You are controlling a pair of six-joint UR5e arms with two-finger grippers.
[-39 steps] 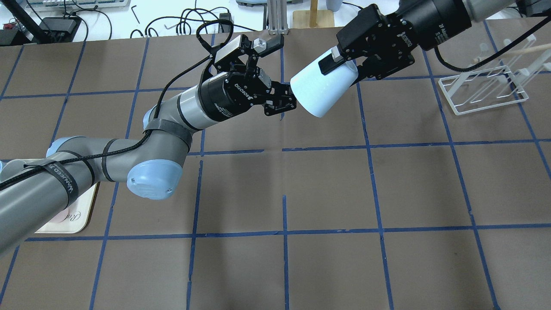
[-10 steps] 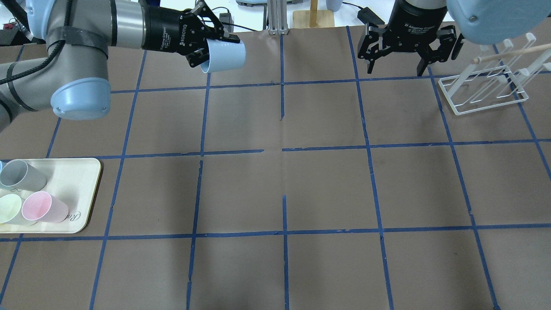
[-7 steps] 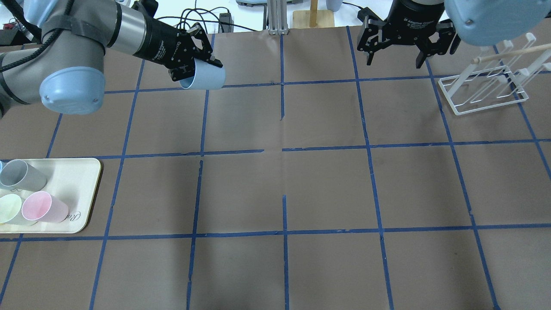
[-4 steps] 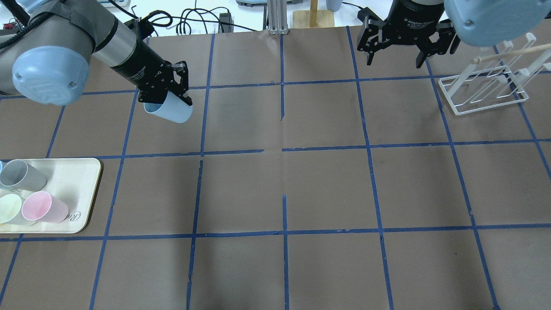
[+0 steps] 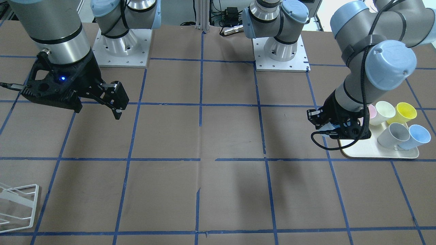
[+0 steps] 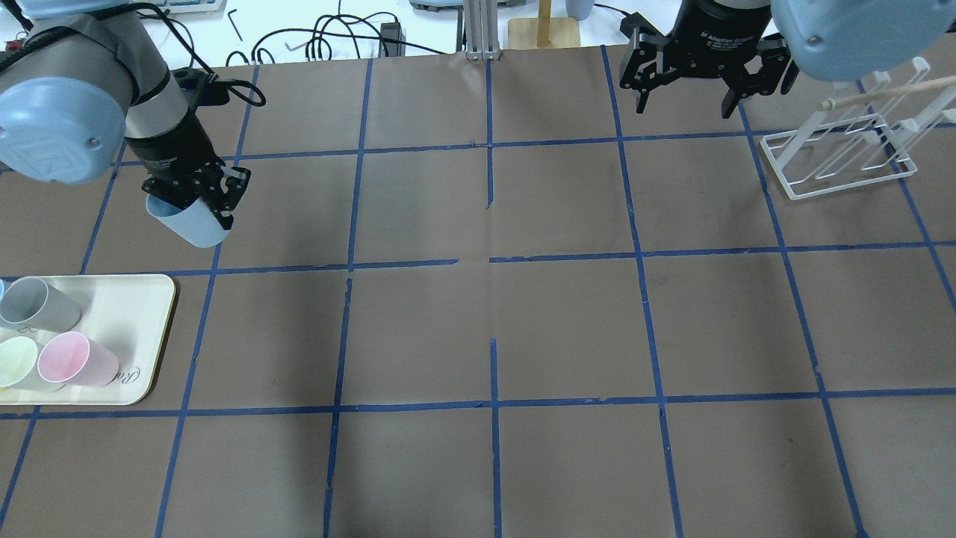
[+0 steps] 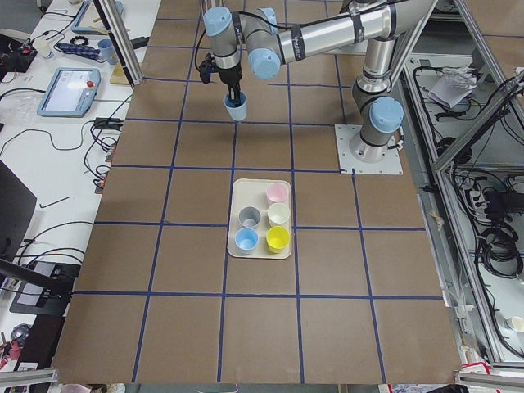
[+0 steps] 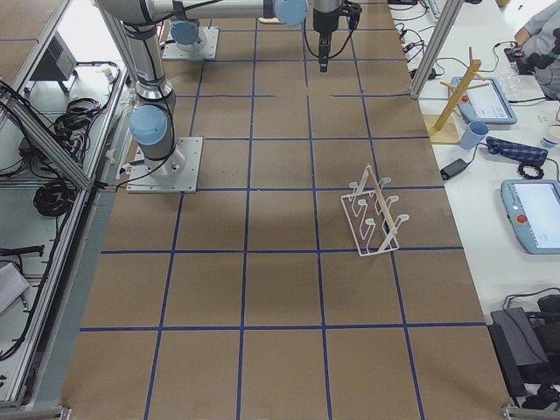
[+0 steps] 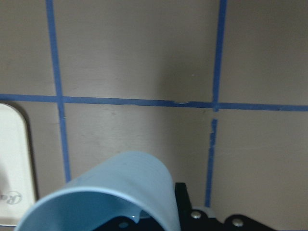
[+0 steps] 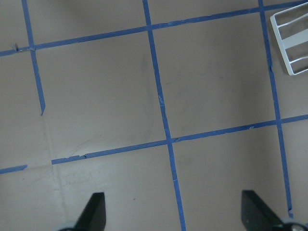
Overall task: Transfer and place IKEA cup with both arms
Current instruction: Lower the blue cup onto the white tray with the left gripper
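Observation:
My left gripper (image 6: 193,206) is shut on the rim of the light blue IKEA cup (image 6: 192,226) and holds it above the table, just beyond the cream tray (image 6: 146,302). In the left wrist view the cup (image 9: 113,192) fills the bottom left, mouth toward the camera. In the front-facing view the gripper (image 5: 336,128) hides most of the cup. My right gripper (image 6: 683,107) is open and empty at the far right; its fingers (image 10: 95,211) show spread wide over bare table. A second light blue cup (image 5: 416,136) stands on the tray.
The tray (image 5: 374,153) also holds a grey cup (image 6: 37,304), a pink cup (image 6: 75,360), a pale cup (image 6: 16,362) and a yellow cup (image 5: 405,112). A white wire rack (image 6: 836,158) stands at the far right, near the right gripper.
The right gripper let go of the cup to the left one and drew back to the far right. The left arm swung the cup from the far middle leftward and nearer, toward the tray.

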